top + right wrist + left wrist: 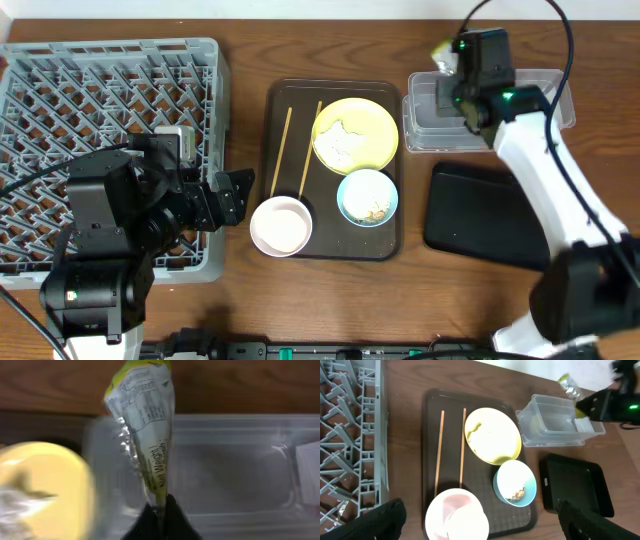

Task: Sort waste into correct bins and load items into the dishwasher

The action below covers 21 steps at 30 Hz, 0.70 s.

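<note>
1. Right arm stretched to far right; right gripper [159, 514] fingers pinching small yellow-green wrapper [145, 425] by its lower end, above far-left corner of clear tub [545, 95]
2. Left gripper [232, 197] fingers spread wide, holding nothing, at right edge of dish rack [100, 60]
3. Strip of bare table between brown tray [285, 100] and black tray [480, 215]
4. The right wrist view shows the pinch closest; overhead shows napkin [338, 145] on yellow plate [375, 115], crumbs [377, 210] in blue bowl [350, 190]

left arm [100, 230] mostly matte black here, chunky boxy joints, a thin cable [40, 177] trailing off its side, and the left gripper [232, 196] wears broad black fingers. over to the right arm [548, 175]: glossy white link between black joints, green lights [508, 97] glowing on the wrist, a looping black cable [571, 45] above it, right gripper [160, 515] slim and black.
</note>
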Each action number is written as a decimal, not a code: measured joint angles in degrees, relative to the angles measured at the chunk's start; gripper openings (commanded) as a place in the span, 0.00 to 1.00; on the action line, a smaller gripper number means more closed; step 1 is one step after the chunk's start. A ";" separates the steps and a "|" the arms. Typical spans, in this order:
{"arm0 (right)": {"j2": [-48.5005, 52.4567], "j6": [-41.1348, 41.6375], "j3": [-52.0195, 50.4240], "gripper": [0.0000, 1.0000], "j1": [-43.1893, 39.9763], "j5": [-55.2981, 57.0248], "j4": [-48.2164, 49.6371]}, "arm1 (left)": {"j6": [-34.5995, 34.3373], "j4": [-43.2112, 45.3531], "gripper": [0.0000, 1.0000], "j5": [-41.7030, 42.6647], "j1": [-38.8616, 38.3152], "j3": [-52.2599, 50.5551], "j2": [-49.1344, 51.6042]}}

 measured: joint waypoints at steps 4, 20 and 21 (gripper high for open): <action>3.34 -1.29 -0.79 0.88 -1.40 -0.81 -0.17 | 0.00 0.00 0.98 0.00 0.00 0.00 0.00; 0.44 -1.27 -0.94 0.83 17.97 -15.02 1.84 | 0.00 0.02 0.98 0.00 0.00 0.00 0.00; 1.81 -0.85 -0.94 0.82 19.47 -13.18 2.99 | 0.00 -0.02 0.98 0.00 0.00 0.00 0.00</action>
